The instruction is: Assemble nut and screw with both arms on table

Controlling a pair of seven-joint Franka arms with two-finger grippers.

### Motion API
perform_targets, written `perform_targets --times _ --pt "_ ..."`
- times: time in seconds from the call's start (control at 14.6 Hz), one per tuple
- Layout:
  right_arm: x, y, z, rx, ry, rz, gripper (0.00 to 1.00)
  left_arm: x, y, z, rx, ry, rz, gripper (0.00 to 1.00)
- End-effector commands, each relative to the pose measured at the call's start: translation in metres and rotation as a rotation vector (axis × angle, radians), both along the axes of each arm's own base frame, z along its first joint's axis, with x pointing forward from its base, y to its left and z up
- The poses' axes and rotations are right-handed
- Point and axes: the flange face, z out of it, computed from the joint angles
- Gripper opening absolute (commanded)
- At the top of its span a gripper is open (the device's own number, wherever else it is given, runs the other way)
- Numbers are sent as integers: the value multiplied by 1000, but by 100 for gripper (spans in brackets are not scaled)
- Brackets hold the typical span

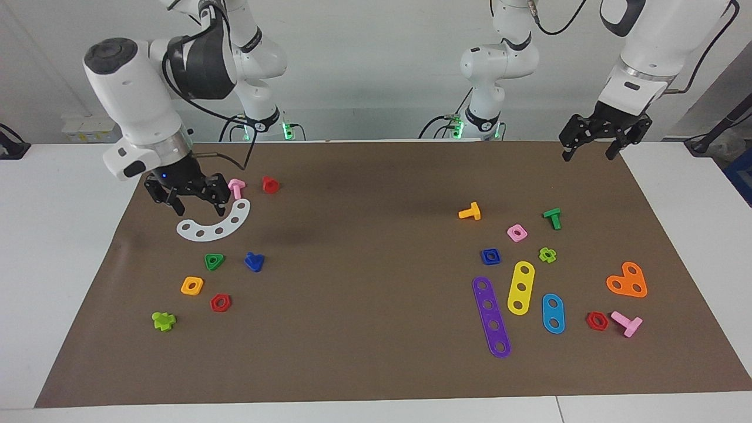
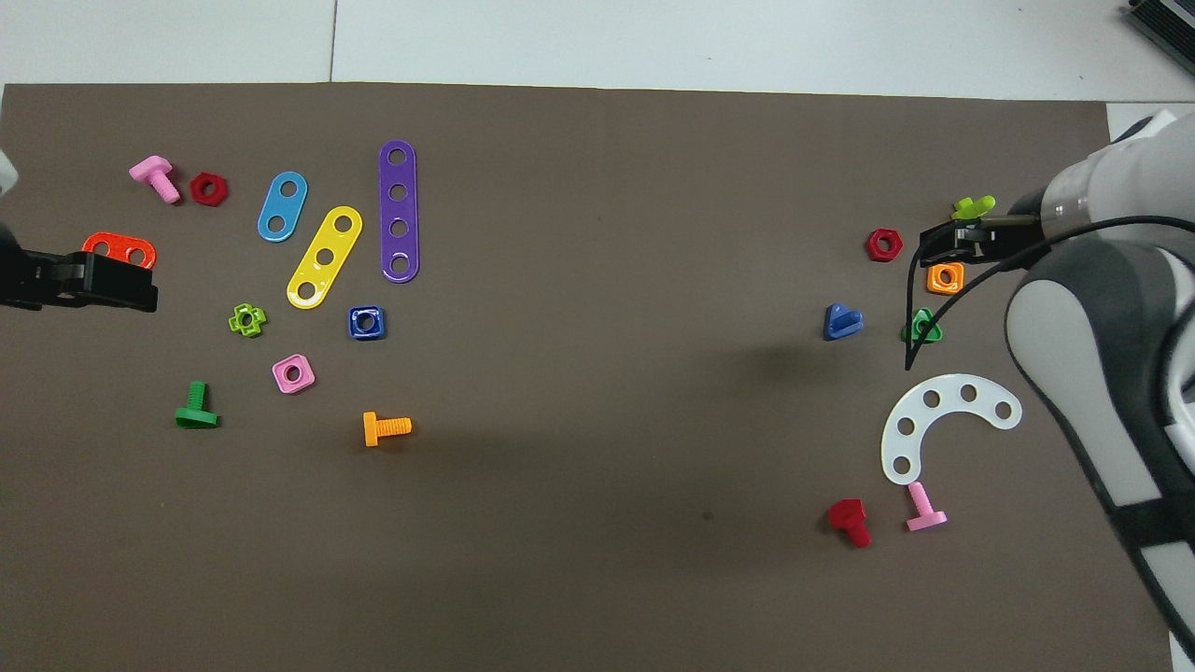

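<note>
The blue nut [image 1: 490, 256] lies flat on the brown mat [image 1: 364, 352] toward the left arm's end, beside the yellow strip [image 1: 520, 287]. The blue screw [image 1: 254, 261] lies toward the right arm's end, beside a green triangular nut [image 1: 214, 261]. Both look light, hard and slick; the nut is best pinched across flat sides, the screw by its head. The right gripper [image 1: 194, 202] hangs spread and empty over the mat near the orange nut; the left gripper [image 1: 590, 151] waits, spread, above the mat's edge.
</note>
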Motion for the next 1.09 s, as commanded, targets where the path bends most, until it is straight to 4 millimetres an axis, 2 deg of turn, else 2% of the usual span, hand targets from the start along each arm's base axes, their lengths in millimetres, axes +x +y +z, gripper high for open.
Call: perform_targets --times 0.0,0.2,0.34,0.48,0.61,0.68,0.75,0.89,0.96,1.02 --pt "19 14 -48 -51 14 51 90 -10 6 0 -5 13 16 100" --pt "32 26 -91 -50 21 69 90 -10 4 1 -6 -1 14 100" --pt "32 29 -113 -45 24 63 89 0 2 4 -15 -80 9 100" --pt "23 48 -136 -41 11 67 88 2 -3 -12 -33 -77 7 100" --pt "14 48 -156 -39 16 69 86 10 -9 -25 -60 -58 17 100" --pt "7 48 -166 -39 19 72 86 18 -12 -39 -63 -45 15 100" --pt "0 47 -173 -38 20 76 85 25 -26 -52 -66 -38 -6 100" --pt "-7 47 -180 -38 34 77 84 40 -40 -86 -63 6 -11 100" --pt "-12 49 -181 -40 40 81 82 48 -54 -105 -65 21 -20 100" --pt "-18 57 -185 -40 52 96 81 54 -61 -122 -66 26 -19 100"
